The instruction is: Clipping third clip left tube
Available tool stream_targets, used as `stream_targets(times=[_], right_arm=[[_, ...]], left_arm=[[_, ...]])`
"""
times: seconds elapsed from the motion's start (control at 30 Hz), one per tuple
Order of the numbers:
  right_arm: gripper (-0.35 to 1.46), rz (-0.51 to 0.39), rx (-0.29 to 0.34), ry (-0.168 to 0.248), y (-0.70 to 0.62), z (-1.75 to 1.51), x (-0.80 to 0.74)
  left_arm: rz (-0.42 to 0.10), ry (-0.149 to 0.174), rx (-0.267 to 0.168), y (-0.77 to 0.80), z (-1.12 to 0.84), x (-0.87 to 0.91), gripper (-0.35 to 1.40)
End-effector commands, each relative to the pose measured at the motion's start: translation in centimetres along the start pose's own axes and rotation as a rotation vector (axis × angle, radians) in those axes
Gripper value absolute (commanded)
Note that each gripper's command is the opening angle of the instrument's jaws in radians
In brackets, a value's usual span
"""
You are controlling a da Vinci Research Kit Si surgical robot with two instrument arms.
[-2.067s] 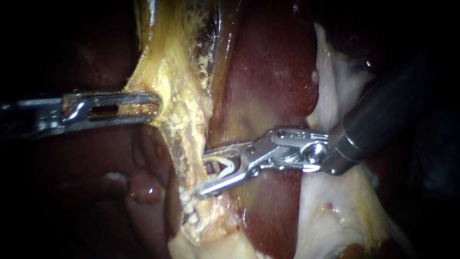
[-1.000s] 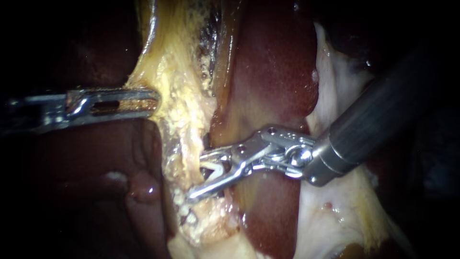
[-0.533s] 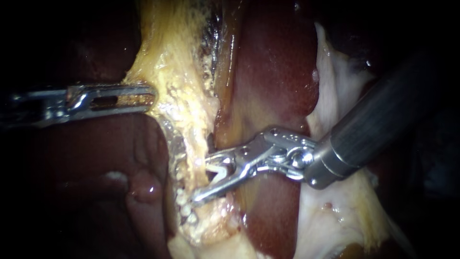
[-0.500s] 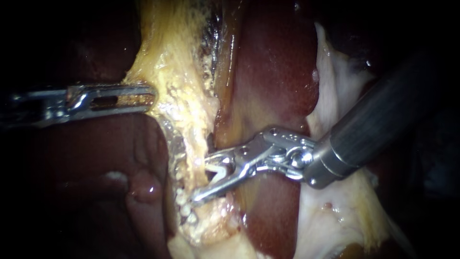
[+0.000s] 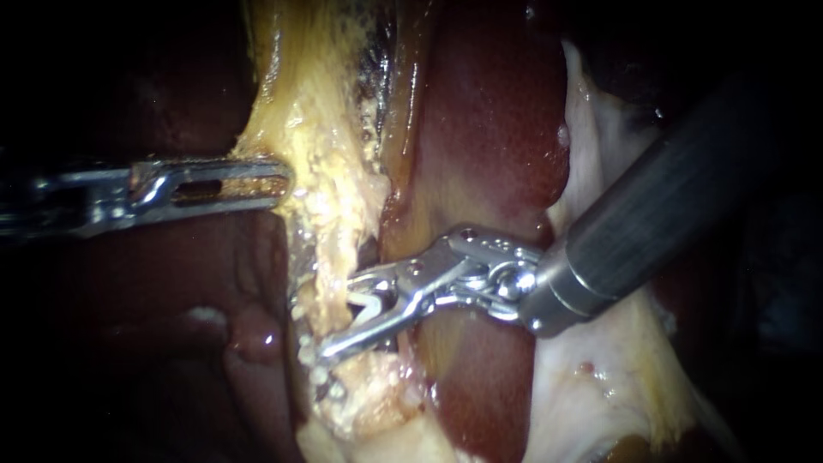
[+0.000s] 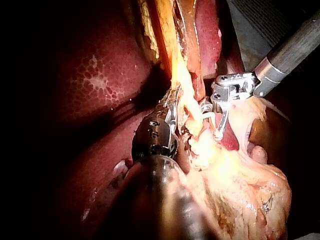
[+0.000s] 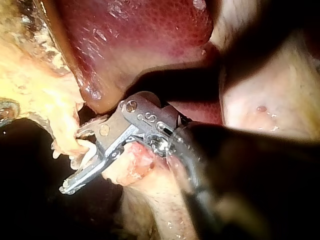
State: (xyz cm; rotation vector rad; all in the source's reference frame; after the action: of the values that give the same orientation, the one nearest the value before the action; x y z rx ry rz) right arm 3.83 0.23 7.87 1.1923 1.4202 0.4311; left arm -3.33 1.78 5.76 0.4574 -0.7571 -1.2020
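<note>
In the endoscope view, my left instrument point(image 5: 279, 180) comes in across the middle left of the frame. Its jaws are clenched, as far as I can tell, on the edge of the yellow tissue band point(image 5: 300, 103) that runs down from the upper centre. My right instrument point(image 5: 336, 315) enters from the upper right and reaches the lower centre, crossing the dark red liver point(image 5: 489, 146). Its 2 jaws stand spread and carry an unclosed white clip point(image 5: 370, 302), a V with its mouth toward the tube point(image 5: 330, 257). The tube sits at the mouth of the jaws, with the lower jaw running past beneath it.

In the left wrist view, my left instrument point(image 6: 172, 107) is sunk into the yellow strand ahead of its shaft. The right instrument point(image 6: 210, 122) stands just beside it, with the clip point(image 6: 210, 116) close against the tube point(image 6: 187, 102).

In the right wrist view, the right instrument point(image 7: 75, 160) holds its jaws apart, with the clip point(image 7: 90, 150) between them and the ragged yellow tissue band point(image 7: 50, 110) just ahead.

I judge the approach nearly done, since the 3rd clip is loaded and lined up at the tube. What remains is seating the tube deep in the V, squeezing the clip shut and letting go. I cannot pick out other clips on the tube among the glistening fat.
</note>
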Motion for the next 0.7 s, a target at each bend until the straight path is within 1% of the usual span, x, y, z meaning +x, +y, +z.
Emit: stream_targets(times=[0.03,0.23,0.3,0.53,0.63,0.7], right_arm=[[0.51,0.0,-0.003,0.002,0.01,-0.03,0.02],[0.49,0.008,-0.037,0.021,0.04,-0.07,0.07],[0.48,0.031,-0.046,0.028,0.05,-0.07,0.07],[0.41,0.161,-0.071,0.058,0.05,-0.08,0.08],[0.37,0.197,-0.084,0.052,0.05,-0.08,0.07],[0.35,0.209,-0.095,0.039,0.05,-0.08,0.07]], left_arm=[[-0.001,0.001,0.001,-0.01,-0.01,0.0,-0.35],[-0.002,0.003,0.005,-0.06,-0.02,0.01,-0.35],[-0.002,0.003,0.004,-0.07,-0.01,0.01,-0.35],[-0.003,0.004,0.008,-0.1,-0.01,0.02,-0.35],[-0.002,0.005,0.01,-0.11,0.0,0.03,-0.35],[-0.002,0.005,0.01,-0.11,0.0,0.03,-0.35]])
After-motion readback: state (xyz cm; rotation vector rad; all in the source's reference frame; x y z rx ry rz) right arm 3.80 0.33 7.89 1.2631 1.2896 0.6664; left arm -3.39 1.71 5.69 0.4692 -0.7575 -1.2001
